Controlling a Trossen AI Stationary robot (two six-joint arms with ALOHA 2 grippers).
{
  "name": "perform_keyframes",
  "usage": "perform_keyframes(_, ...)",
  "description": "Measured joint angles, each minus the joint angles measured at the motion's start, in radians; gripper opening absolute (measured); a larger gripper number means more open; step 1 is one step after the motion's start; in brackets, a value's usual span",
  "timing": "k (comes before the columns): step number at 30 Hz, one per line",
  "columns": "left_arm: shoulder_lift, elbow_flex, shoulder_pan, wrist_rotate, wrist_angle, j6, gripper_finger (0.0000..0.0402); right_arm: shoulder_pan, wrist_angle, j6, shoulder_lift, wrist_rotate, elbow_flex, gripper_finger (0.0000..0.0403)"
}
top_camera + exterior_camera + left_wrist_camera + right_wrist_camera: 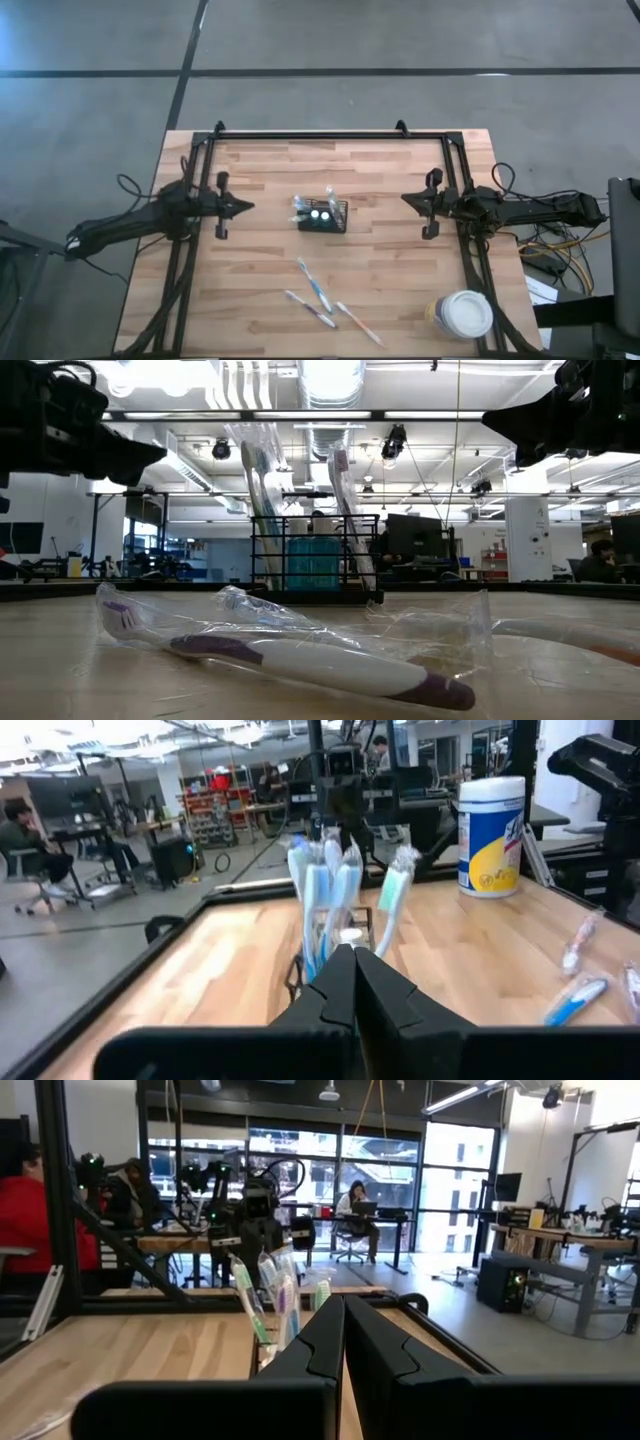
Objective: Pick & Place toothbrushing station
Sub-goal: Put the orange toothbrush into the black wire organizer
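Though small, black mesh caddy (322,217) holds upright toothbrushes (262,500).

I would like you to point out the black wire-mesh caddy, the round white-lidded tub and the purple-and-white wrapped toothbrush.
black wire-mesh caddy (322,218): high view, on its top rim.
round white-lidded tub (463,313): high view, on the lid's middle.
purple-and-white wrapped toothbrush (320,666): low view, on the white handle.

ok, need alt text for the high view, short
Overhead view of a wooden table with a black wire-mesh caddy holding toothbrushes at its centre, flanked by the shut left gripper and shut right gripper, both clear of it. Three wrapped toothbrushes lie nearer the front edge, beside a white-lidded tub.
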Motion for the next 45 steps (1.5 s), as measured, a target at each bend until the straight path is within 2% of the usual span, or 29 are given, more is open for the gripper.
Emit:
perform_keyframes(9, -0.002, -0.021, 0.000, -0.003, -0.009, -0.036, 0.0005, 0.001, -0.002, 0.009, 0.018, -0.001, 0.041, 0.0008)
perform_keyframes(15, -0.003, -0.021, 0.001, 0.000, -0.006, -0.031, 0.0006, 0.001, -0.097, 0.004, 0.140, -0.002, 0.197, 0.0008)
perform_keyframes(20, -0.003, -0.021, 0.001, 0.027, -0.005, -0.039, 0.0007, 0.035, -0.330, 0.044, 0.350, -0.001, 0.434, 0.0008)
perform_keyframes(28, -0.003, -0.018, 0.001, 0.030, -0.006, -0.051, 0.0007, 0.187, -0.576, 0.155, 0.765, 0.003, 0.799, 0.0008)
perform_keyframes(34, -0.003, -0.014, 0.001, 0.032, -0.013, -0.059, 0.0007, 0.286, -0.730, 0.304, 1.044, 0.146, 1.080, 0.0008)
perform_keyframes(41, -0.003, -0.014, 0.001, 0.032, -0.010, -0.061, 0.0007, 0.343, -1.094, 0.451, 1.348, 0.143, 1.446, 0.0008)
perform_keyframes(45, -0.003, -0.014, 0.001, 0.032, -0.009, -0.061, 0.0007, 0.355, -1.198, 0.493, 1.493, 0.081, 1.602, 0.0008)
